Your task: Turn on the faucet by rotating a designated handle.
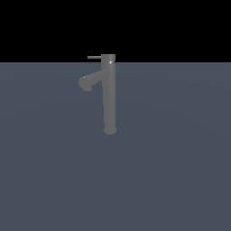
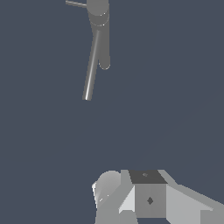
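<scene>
The tall matte grey cylindrical faucet stands untouched, well apart from the claw, its thin grey rod handle jutting from the top cap. Nothing is turned yet; approach, contact and rotation all remain. Whether the claw is open or closed cannot be told.

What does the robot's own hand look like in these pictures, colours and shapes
Only the wrist view shows it. The hand is a blocky, faceted body in light grey and white, with a darker grey square face bearing a small diamond mark. A rounded pale cylinder sits beside it. No cables show, and the fingertips are out of frame.
</scene>
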Available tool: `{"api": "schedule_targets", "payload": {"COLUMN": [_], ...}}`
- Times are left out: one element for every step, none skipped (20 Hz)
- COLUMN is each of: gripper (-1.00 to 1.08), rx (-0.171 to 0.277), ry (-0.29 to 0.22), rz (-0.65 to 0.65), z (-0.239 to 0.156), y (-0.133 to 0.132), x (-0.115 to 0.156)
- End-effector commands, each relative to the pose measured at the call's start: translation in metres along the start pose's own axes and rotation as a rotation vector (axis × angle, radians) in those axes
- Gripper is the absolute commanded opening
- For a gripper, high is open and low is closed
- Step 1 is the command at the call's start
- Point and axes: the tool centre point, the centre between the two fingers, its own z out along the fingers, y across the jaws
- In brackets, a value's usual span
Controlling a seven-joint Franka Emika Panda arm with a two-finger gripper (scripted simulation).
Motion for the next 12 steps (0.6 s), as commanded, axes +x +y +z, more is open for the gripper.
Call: {"api": "schedule_targets", "payload": {"gripper": [-1.00,-1.00,-1.00,-1.00,-1.00,-1.00,-1.00,-1.00,-1.00,-1.00,-1.00,-1.00], "rx": [0.000,-0.001,-0.003,-0.008,-0.014,-0.021,-0.028,-0.034,-0.038,-0.041,-0.042,-0.042], "ry": [0.000,0.000,0.000,0.001,0.001,0.002,0.003,0.004,0.004,0.005,0.005,0.005], "rz": [0.000,0.000,0.001,0.001,0.002,0.003,0.004,0.004,0.005,0.005,0.004,0.004], "z": [0.0000,0.0000,0.0000,0.0001,0.0002,0.0003,0.0005,0.0005,0.0006,0.0007,0.0007,0.0007], "y": [0.0000,-0.0001,-0.0001,-0.0002,-0.0004,-0.0007,-0.0009,-0.0011,-0.0011,-0.0012,-0.0012,-0.0011], "x": [0.0000,0.0002,0.0009,0.0020,0.0036,0.0054,0.0070,0.0081,0.0088,0.0090,0.0087,0.0085]}}
